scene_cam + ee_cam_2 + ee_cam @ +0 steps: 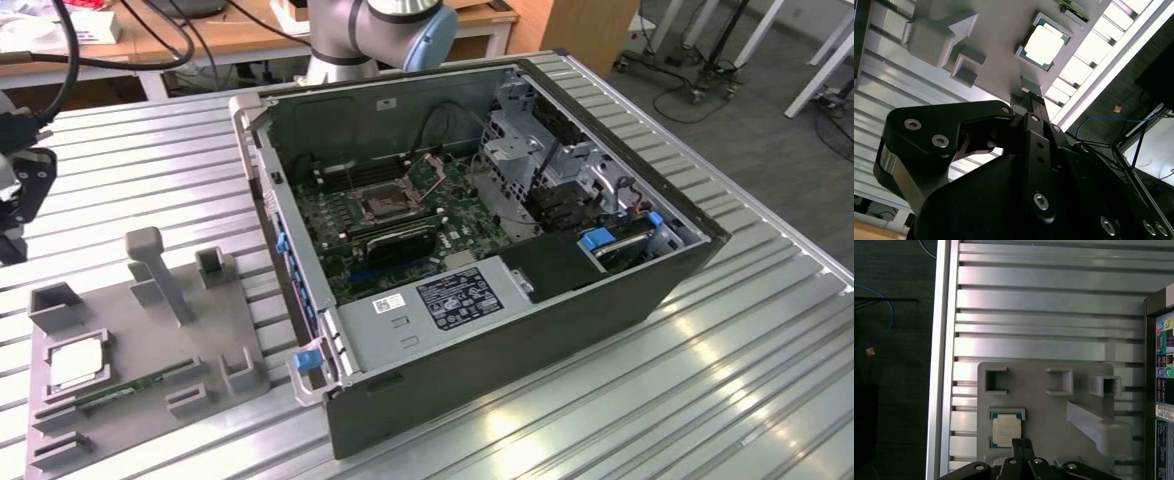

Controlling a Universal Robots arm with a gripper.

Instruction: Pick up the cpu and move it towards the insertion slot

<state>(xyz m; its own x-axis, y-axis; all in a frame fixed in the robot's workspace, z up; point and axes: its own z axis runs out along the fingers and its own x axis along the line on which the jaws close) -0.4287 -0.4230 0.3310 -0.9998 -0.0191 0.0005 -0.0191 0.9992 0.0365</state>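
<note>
Gripper [1029,98] body is filling the foreground of the second wrist view, black and bolted. Fingertips [1017,444] are sitting pressed together in the first wrist view, and nothing is being held.

Step in hand, as I judge it, is the approach for the pick. The cpu [1005,431] is lying flat in its square pocket on the grey fixture tray [187,345], untouched. The tray is resting on the ribbed aluminium table [694,400], to the exterior view's left of the open computer case [534,330].

The pick is likely calling for the jaws to spread wider than the chip, centre over it and come down level, since the pocket walls are leaving little room.

In the first wrist view the chip is showing just beside the fingertips, not between them, and apart from them.

The insertion slot [383,205] is sitting on the board inside the case, well apart from the chip. A green memory stick [134,388] is lying near the chip on the tray.
</note>
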